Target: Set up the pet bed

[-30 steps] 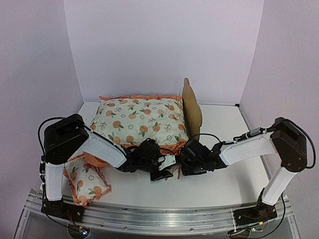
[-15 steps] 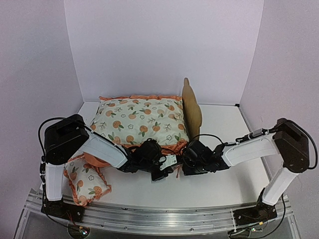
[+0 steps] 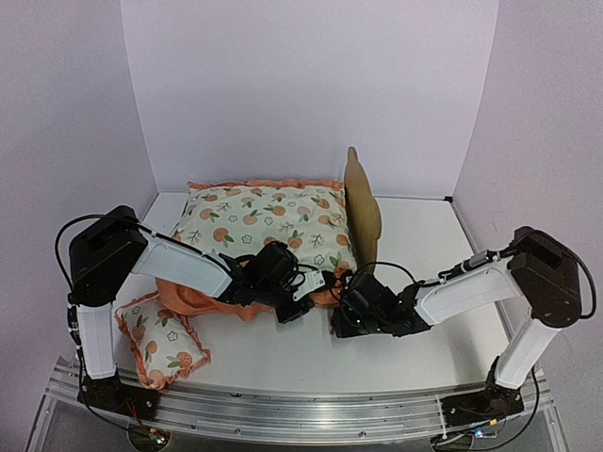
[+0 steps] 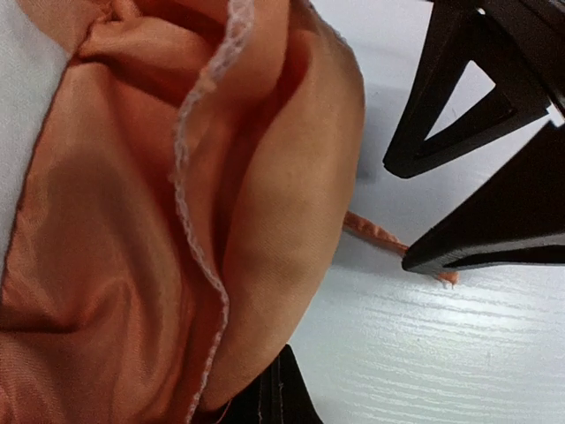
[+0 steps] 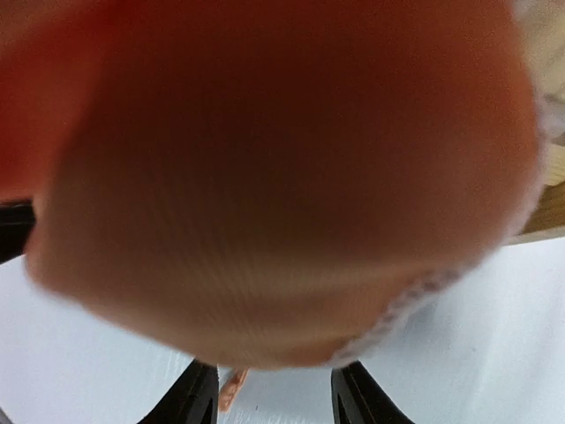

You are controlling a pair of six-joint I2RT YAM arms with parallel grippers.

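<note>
The bed (image 3: 362,202) lies just beyond both grippers, its long axis running left to right, headboard at the right end, the cushion (image 3: 268,226) on top. The right gripper (image 3: 341,315) — nearer the headboard — is parted and empty, low over the counter (image 3: 415,348). The left gripper (image 3: 294,303) is buried in the ruffle (image 4: 106,265) — its jaws are shut.

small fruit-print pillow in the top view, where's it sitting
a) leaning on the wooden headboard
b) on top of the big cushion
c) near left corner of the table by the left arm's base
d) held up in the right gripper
c, the small pillow lies on the table at its near left corner, next to the left arm, not on the big cushion nor against the pet bed.
</note>
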